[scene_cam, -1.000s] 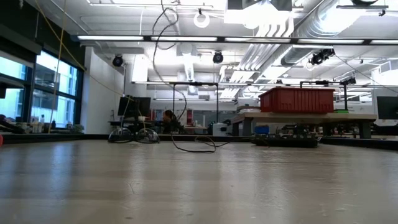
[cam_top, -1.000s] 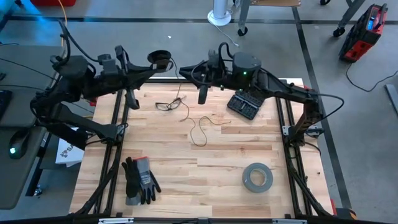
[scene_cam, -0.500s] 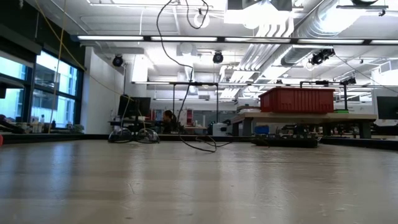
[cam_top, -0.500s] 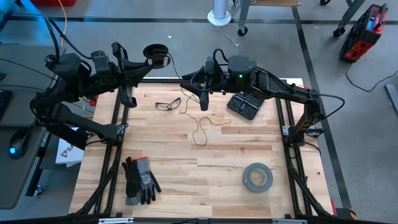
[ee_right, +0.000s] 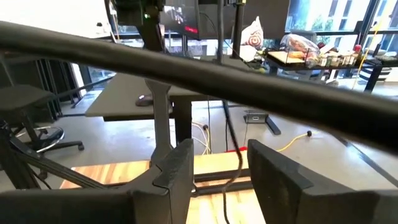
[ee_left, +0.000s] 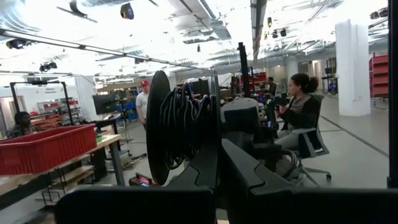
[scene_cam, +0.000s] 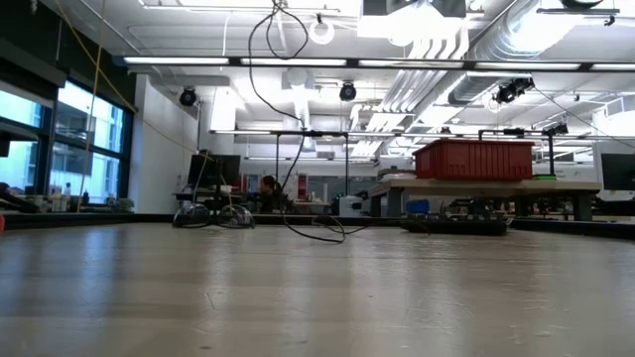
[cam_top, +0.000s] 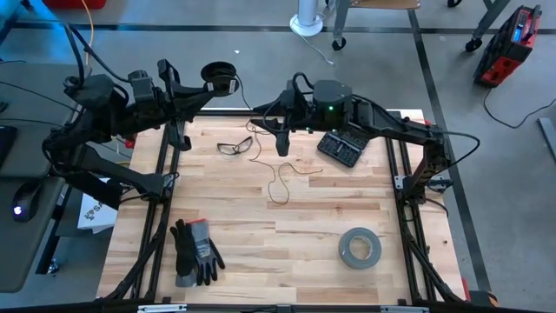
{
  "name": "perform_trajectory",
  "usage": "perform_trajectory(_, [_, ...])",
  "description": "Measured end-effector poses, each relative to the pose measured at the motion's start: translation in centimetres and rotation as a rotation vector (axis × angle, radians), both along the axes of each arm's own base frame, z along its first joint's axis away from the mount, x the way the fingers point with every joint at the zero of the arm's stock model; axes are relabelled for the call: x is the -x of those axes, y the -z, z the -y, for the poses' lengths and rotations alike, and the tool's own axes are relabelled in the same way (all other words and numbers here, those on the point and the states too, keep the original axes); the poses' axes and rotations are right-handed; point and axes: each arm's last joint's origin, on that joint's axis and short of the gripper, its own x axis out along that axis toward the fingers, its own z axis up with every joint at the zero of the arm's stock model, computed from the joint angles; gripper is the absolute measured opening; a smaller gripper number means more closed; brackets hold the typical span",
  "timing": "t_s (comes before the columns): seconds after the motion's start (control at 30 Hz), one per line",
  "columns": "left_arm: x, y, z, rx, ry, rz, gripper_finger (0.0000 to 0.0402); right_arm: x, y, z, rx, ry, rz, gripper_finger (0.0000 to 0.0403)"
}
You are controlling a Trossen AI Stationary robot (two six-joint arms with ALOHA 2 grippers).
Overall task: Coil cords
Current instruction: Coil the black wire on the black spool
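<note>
The thin dark cord runs from its small black spool (cam_top: 219, 76) beyond the table's far edge down to loose loops on the wood (cam_top: 278, 183). In the low view the cord (scene_cam: 260, 59) hangs in a slack loop from above. My left gripper (cam_top: 205, 85) is shut on the spool (ee_left: 183, 121), which has cord wound on it. My right gripper (cam_top: 268, 130) hovers over the far middle of the table, open. The cord (ee_right: 239, 167) passes through the gap between its fingers; I cannot tell whether it touches them. My left gripper holds the spool at its lower edge (ee_left: 211, 146), pinched between the two fingers. The fingers (ee_left: 202, 171) themselves hide the exact spot. They come about level from the table's left side. The spool stands on edge, lifted clear, out past the table's far edge.
Safety glasses (cam_top: 234, 145) lie near the cord at the far left. A black case (cam_top: 340, 146) sits at the far right, a grey tape roll (cam_top: 359, 248) near the front right, dark gloves (cam_top: 195, 252) near the front left. People sit in the room beyond.
My left gripper has shifted a little toward the far left with the spool, which stays clear of the table. My right gripper has tipped slightly downward and its fingers stand wider apart than before. The hanging loop of cord has swung and changed shape.
</note>
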Motion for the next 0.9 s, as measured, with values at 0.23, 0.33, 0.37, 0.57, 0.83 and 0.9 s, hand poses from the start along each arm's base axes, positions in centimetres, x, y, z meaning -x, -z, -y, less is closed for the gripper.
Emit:
perform_trajectory(0.23, [-0.41,0.14,0.01,-0.001,0.0,-0.01,0.0001,0.0,0.03,0.0,0.027,0.011,-0.006,0.0112])
perform_trajectory(0.33, [-0.47,0.16,0.02,-0.002,0.0,-0.012,0.0001,0.0,0.04,-0.02,0.028,0.011,-0.007,0.0084])
perform_trajectory(0.37, [-0.47,0.16,0.02,-0.006,-0.002,-0.013,0.0001,0.0,0.04,-0.01,0.035,0.01,-0.008,0.0073])
perform_trajectory(0.57, [-0.4,0.14,-0.02,-0.029,-0.019,-0.018,0.0001,0.0,0.05,-0.03,0.044,0.009,-0.01,0.0028])
perform_trajectory(0.83, [-0.4,0.15,-0.02,-0.03,-0.02,-0.02,0.0001,0.02,0.24,-0.03,0.033,0.009,-0.029,0.0064])
perform_trajectory(0.9, [-0.4,0.15,-0.02,-0.033,-0.021,-0.021,0.0001,0.03,0.34,-0.03,0.032,0.009,-0.039,0.0079])
